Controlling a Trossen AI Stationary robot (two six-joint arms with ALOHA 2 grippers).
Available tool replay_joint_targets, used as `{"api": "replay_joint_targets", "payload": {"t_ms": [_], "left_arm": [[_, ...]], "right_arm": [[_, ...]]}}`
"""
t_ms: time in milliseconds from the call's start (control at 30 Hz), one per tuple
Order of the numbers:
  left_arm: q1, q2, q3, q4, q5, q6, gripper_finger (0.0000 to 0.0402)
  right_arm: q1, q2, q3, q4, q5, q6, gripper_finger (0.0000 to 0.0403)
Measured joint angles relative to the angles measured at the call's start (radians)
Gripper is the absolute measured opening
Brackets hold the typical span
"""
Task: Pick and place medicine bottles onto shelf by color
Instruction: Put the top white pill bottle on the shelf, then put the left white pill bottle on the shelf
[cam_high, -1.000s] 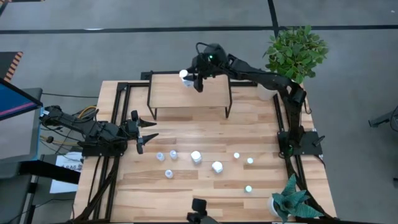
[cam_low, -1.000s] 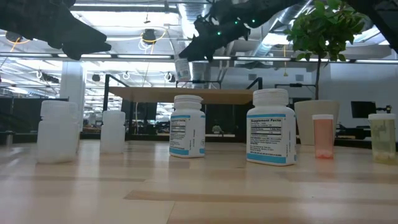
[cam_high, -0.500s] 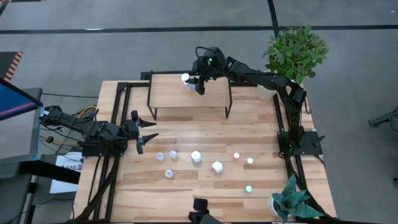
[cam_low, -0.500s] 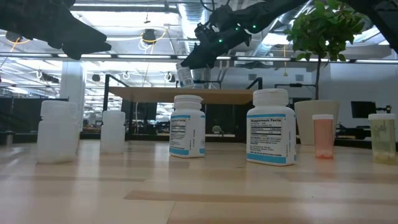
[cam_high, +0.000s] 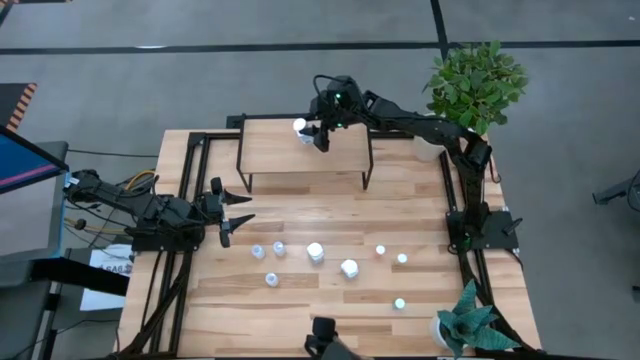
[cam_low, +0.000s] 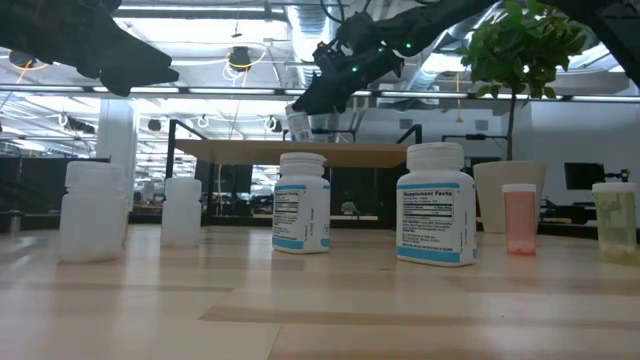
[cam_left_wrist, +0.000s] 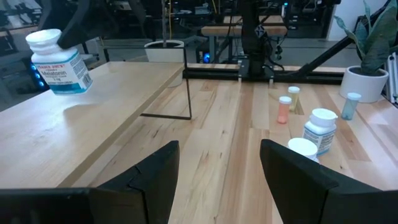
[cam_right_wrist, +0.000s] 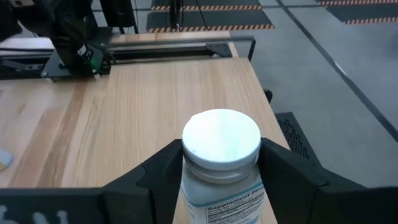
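A white bottle with a blue-edged label hangs tilted just above the shelf, near its far edge; the left wrist view shows the bottle with its base over the wood top. My right gripper holds the bottle, one finger on each side just below its cap, reaching in from the table's right. My left gripper waits open at the table's left with nothing between its fingers. On the table nearer the front stand two more white bottles and several smaller ones.
Three small pale bottles stand left of the white pair; small tinted ones stand to the right. Potted plants sit at the far right and near right corners. Most of the shelf top is bare wood.
My right gripper has sunk a little over the shelf's far edge, and the white bottle has come down with it but is still tilted just above the shelf top.
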Motion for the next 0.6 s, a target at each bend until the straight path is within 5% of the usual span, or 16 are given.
{"api": "replay_joint_targets", "payload": {"t_ms": [400, 600], "left_arm": [[0.000, 0.000, 0.000, 0.000, 0.000, -0.027, 0.0214], [0.000, 0.000, 0.000, 0.000, 0.000, -0.027, 0.0214]], "right_arm": [[-0.006, -0.009, 0.044, -0.024, -0.001, 0.009, 0.0255], [0.006, -0.020, 0.218, -0.259, -0.002, 0.192, 0.0255]]}}
